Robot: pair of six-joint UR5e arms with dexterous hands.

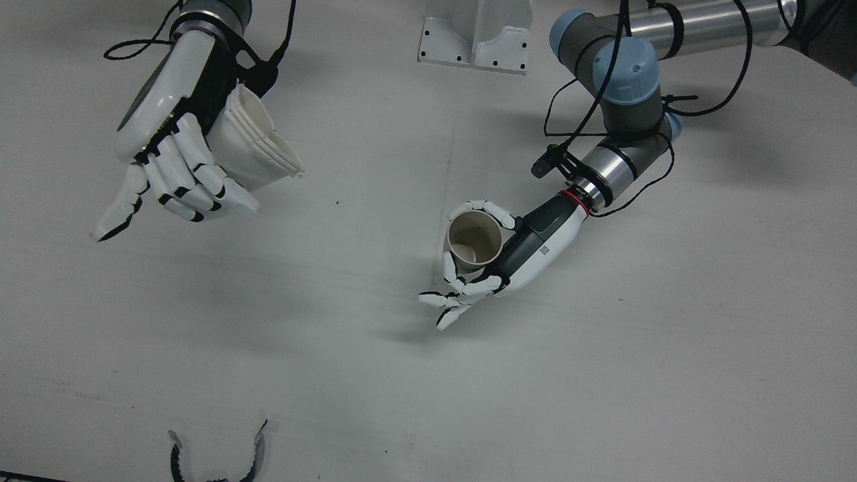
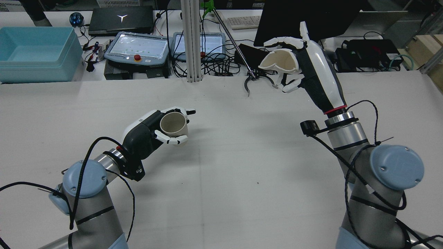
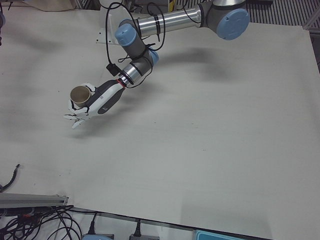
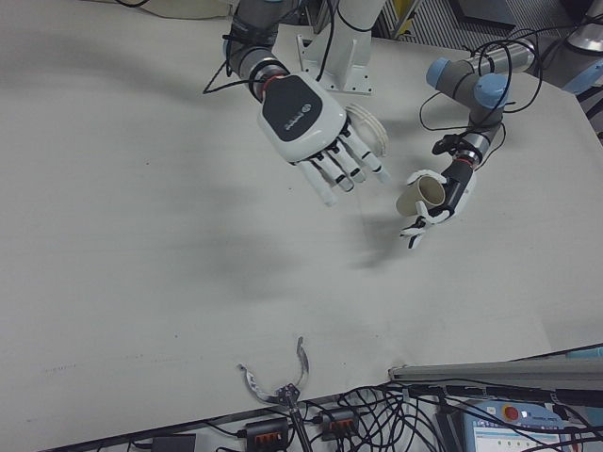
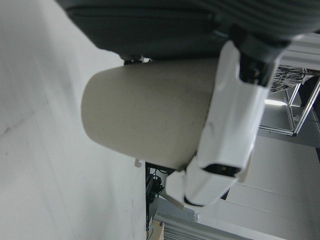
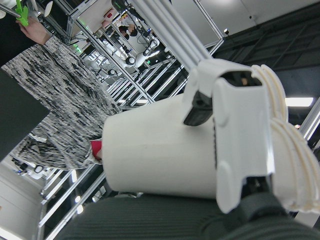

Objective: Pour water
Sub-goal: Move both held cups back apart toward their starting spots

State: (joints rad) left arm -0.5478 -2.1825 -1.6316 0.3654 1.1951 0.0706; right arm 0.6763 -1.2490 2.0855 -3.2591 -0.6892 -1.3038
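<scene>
- Right hand [image 1: 177, 144] raised high, gripping ribbed-rim white cup.
- Left hand [image 1: 499, 258] wrapped around upright tan paper cup [image 1: 474, 239].
- Best brought directly over tan cup before tilting slowly.

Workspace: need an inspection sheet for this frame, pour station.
Surface: white table, bare and matte, a few small dark specks.
Job's things: beige paper cup, upright, mouth open upward; no water visible in it. White ribbed-rim cup, held high and tilted on its side.
Clutter: black claw-shaped grabber tool at the operators' edge of the table.
Hands: left hand shut on the beige cup, low over the table. Right hand shut on the white cup, some fingers extended.
Cables: black cables looped along both forearms; none on the table.
Surroundings: blue bin, teach pendants, laptop beyond the table.
</scene>
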